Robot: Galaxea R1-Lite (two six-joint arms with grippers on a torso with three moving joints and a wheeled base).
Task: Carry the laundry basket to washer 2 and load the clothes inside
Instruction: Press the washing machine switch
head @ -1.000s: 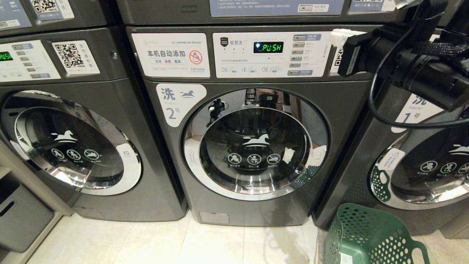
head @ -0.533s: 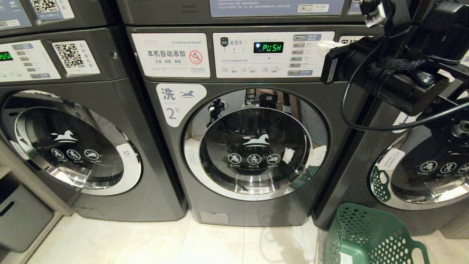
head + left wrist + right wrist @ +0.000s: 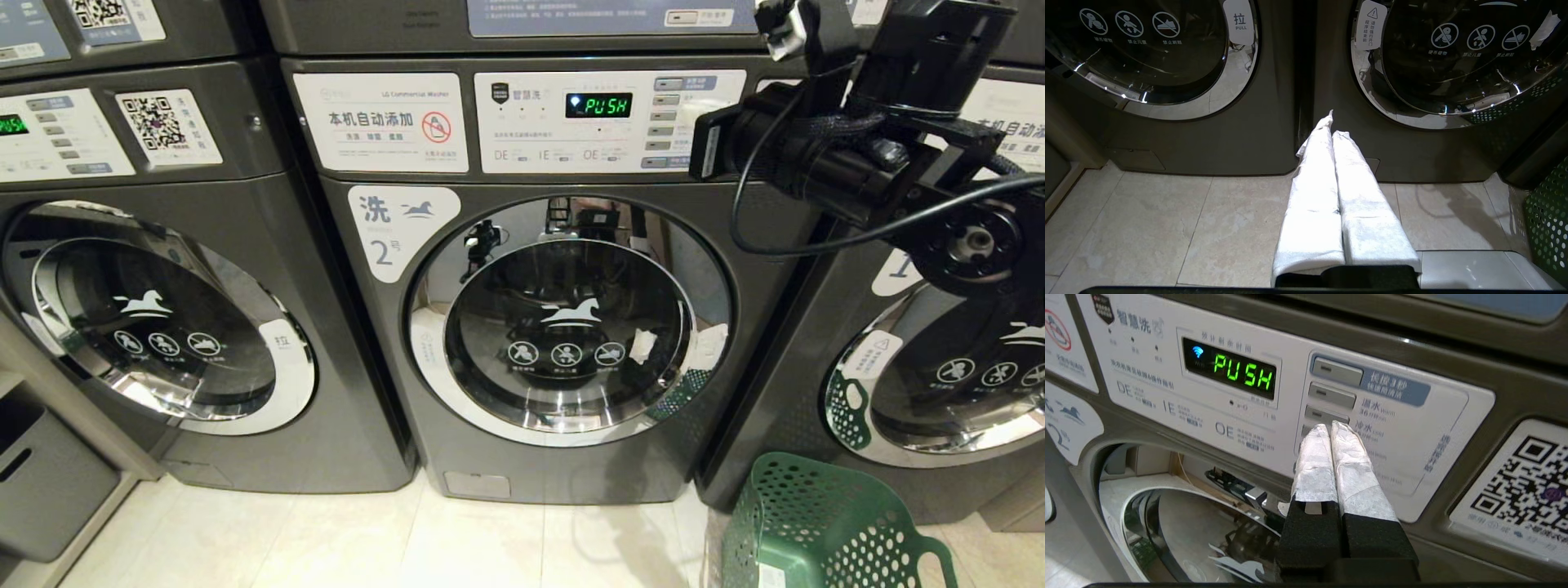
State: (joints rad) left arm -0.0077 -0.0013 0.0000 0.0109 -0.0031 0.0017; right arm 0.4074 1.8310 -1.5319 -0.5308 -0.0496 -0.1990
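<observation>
Up at the control panel (image 3: 1290,400) of washer 2 (image 3: 563,327), we see our right gripper (image 3: 1331,430) with its taped fingers pressed together, empty, tips at the column of buttons (image 3: 1331,394) beside the green "PUSH" display (image 3: 1244,373); whether they touch, we cannot tell. Our left gripper (image 3: 1333,126) hangs low, also pressed together and empty. On the floor right of washer 2's shut door sits the green laundry basket (image 3: 824,523).

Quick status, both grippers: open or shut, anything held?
Left gripper: shut, empty, low over the floor between two washers.
Right gripper: shut, empty, tips at the button column on washer 2's panel.
</observation>
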